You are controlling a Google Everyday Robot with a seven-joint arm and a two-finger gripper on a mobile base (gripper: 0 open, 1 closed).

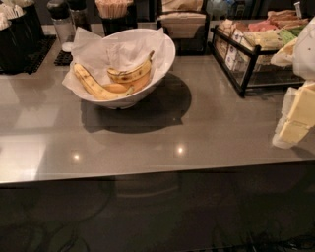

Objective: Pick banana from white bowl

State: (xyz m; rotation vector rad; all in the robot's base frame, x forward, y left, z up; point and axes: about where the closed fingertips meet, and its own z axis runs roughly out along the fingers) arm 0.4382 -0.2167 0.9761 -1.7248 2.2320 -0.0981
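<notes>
The white bowl (169, 53) stands on the grey counter at the back left of centre, lined with crumpled white paper. The banana (129, 75), strongly curved and brown-speckled with a dark stem tip pointing up right, lies in the bowl's middle. A longer, slim banana (92, 83) lies to its left, and a smoother orange-yellow banana (141, 82) lies under it. My gripper (296, 117) hangs at the right edge of the view, above the counter and far to the right of the bowl, with nothing seen in it.
A black wire rack (244, 69) of packets stands at the back right, close to the gripper. Black containers (19, 34), a shaker (61, 22), a cup of sticks (114, 12) and a napkin holder (182, 24) line the back. The counter's front edge (147, 173) runs across below the middle.
</notes>
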